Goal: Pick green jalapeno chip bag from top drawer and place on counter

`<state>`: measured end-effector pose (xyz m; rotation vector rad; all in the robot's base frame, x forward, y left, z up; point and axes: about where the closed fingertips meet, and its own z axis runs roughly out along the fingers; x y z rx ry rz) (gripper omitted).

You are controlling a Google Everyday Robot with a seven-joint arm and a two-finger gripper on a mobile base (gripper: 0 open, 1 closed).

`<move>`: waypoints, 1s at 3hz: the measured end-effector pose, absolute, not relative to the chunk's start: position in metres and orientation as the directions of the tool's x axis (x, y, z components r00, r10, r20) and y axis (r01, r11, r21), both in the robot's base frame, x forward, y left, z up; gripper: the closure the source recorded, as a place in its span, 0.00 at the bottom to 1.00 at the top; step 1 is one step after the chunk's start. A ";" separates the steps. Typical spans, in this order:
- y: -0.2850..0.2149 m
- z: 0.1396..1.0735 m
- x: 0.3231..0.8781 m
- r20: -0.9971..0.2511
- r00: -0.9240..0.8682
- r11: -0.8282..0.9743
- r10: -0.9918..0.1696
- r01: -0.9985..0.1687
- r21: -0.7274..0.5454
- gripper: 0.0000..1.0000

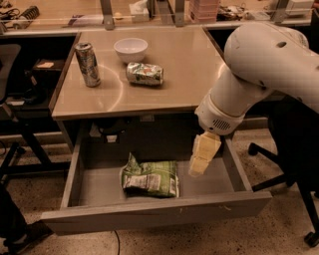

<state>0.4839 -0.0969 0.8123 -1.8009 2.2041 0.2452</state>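
The green jalapeno chip bag (149,177) lies crumpled on the floor of the open top drawer (154,214), left of its middle. The beige counter (184,69) is above the drawer. My gripper (198,168) hangs from the white arm over the right half of the drawer, a short way right of the bag and apart from it. It holds nothing that I can see.
On the counter stand an upright can (87,63), a white bowl (130,49) and a crushed green-and-silver can (144,73) lying on its side. A cluttered workbench (75,15) runs behind. A black chair base (294,174) is at the right, black table legs (25,144) at the left.
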 end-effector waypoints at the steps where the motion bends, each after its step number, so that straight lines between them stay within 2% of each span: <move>1: -0.088 0.792 0.479 -0.332 -0.163 0.189 -0.929 -0.981 -0.048 0.00; 2: -0.048 0.748 0.518 -0.379 -0.133 0.160 -0.916 -0.986 -0.041 0.00; 3: -0.047 0.745 0.517 -0.386 -0.126 0.151 -0.914 -0.988 -0.036 0.00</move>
